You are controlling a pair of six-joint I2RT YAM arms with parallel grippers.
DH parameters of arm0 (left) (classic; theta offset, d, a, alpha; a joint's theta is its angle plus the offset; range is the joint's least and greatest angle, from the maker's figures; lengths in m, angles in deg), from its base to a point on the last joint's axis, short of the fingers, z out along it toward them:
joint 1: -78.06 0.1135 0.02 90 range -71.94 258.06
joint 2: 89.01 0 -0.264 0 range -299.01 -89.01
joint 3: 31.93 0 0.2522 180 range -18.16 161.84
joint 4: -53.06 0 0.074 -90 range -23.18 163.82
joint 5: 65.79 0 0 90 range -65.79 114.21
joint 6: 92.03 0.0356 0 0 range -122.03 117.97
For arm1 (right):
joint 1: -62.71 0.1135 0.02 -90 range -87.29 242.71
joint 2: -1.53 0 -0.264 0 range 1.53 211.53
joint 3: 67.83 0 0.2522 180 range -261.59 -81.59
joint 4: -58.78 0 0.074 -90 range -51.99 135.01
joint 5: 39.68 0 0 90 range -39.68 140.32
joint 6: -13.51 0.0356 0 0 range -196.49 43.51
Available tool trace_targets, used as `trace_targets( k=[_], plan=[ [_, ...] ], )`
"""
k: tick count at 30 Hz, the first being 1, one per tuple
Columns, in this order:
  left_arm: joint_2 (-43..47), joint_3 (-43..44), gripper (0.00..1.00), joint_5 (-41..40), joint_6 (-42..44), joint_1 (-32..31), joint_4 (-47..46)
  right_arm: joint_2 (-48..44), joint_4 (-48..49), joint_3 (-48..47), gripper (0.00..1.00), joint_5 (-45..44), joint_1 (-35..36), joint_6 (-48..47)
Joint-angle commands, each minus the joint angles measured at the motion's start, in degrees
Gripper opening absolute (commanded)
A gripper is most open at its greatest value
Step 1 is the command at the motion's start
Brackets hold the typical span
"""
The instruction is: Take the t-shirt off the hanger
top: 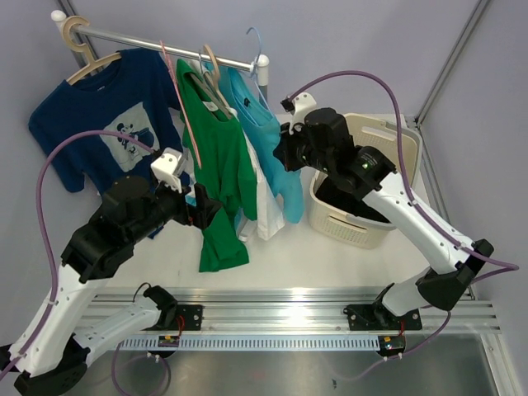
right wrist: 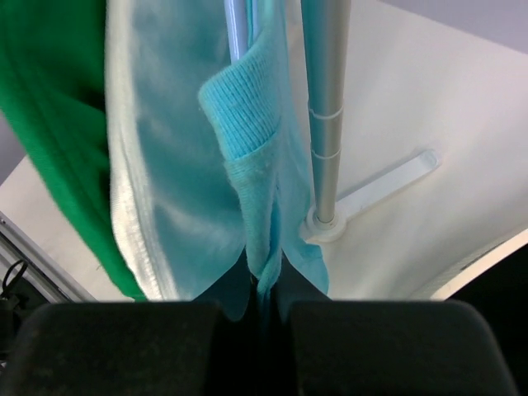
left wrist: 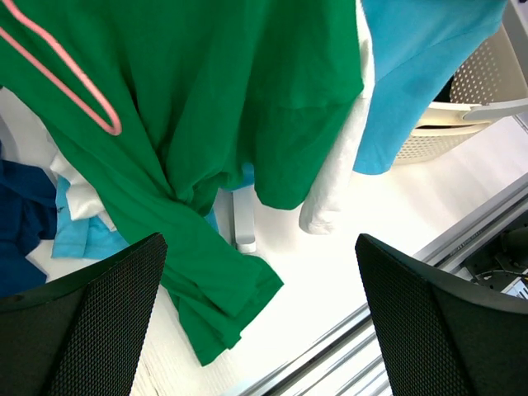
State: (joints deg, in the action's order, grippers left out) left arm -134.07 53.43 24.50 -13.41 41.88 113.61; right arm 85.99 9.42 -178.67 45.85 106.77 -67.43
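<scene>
A light blue t-shirt point(top: 268, 140) hangs from the rail point(top: 165, 45) at its right end, under a pale blue hanger hook point(top: 256, 41). My right gripper point(top: 286, 153) is shut on a fold of this shirt's ribbed edge point(right wrist: 247, 165), the cloth pinched between the fingers point(right wrist: 264, 285). A green t-shirt point(top: 219, 165) hangs just left of it. My left gripper point(top: 200, 206) is open and empty beside the green shirt's lower part point(left wrist: 206, 99); its fingers point(left wrist: 82, 322) touch nothing.
A navy printed t-shirt point(top: 107, 124) hangs at the rail's left. A pink hanger point(top: 177, 91) lies against the green shirt. A white shirt point(top: 266, 214) hangs between green and blue. A cream laundry basket point(top: 371, 223) stands right. The rack's pole point(right wrist: 326, 115) is close behind the blue shirt.
</scene>
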Motion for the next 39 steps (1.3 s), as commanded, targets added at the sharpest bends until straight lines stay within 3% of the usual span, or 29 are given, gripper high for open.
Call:
trace_targets(
  k=[1, 10, 15, 28, 32, 39],
  plan=[
    [1.5, 0.0, 0.99, 0.2, 1.2, -0.1, -3.2, -3.2, 2.6, -5.3, 0.00, -3.6, -0.3, 0.1],
    [2.0, 2.0, 0.99, 3.3, 1.1, -0.1, -3.1, -8.3, -6.2, -0.1, 0.00, -2.5, -0.2, 3.2],
    [1.8, 4.0, 0.99, 6.1, 0.8, -0.1, -3.2, -16.4, -6.8, 7.2, 0.00, -2.0, -0.3, 3.2],
    [1.7, 7.2, 0.99, 9.6, -2.1, -0.1, -3.2, -30.8, -14.2, 15.7, 0.00, -1.3, -0.3, 3.6],
    [0.9, 6.9, 0.99, 11.4, -2.2, -0.1, -3.2, -31.6, -19.5, 10.9, 0.00, -5.0, -0.2, 3.8],
    [1.1, 7.1, 0.99, 9.8, -3.0, -0.1, -3.2, -30.7, -26.7, -5.6, 0.00, -9.8, -0.3, 3.2]
  ],
)
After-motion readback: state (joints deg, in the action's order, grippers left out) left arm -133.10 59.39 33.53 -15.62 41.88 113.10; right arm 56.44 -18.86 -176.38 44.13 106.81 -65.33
